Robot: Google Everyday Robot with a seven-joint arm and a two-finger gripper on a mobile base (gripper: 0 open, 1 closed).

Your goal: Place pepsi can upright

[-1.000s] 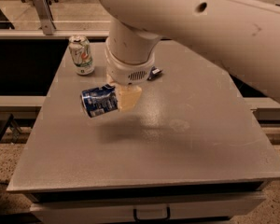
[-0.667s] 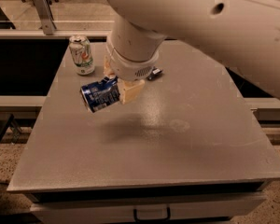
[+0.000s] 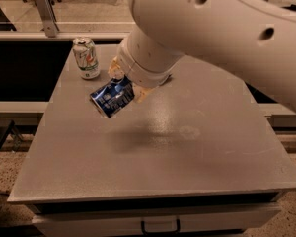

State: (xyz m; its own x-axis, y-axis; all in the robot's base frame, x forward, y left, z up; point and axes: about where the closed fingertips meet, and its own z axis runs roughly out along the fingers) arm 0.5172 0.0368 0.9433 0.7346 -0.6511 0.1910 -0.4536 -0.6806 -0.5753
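**Pepsi can, held off the desk, not yet upright**

Hand: at the end of the big white arm, over the back-left part of the desk. It is closed on the pepsi can, one pale finger on each side of the body; the fingers pinch the can's upper part.

Pepsi can: dark blue, white print. It hangs in the air, tilted, with its free end pointing down and to the left. A soft shadow lies on the desk beneath it, so it touches nothing but the hand. My reading is that the side grip leaves both ends free, so one end can be turned down to meet the desk.

White-and-green can: upright near the back-left corner, close to the held can but apart from it. It could be knocked if the turn swings that way.

Desk: grey, flat, with open room in front for the set-down.
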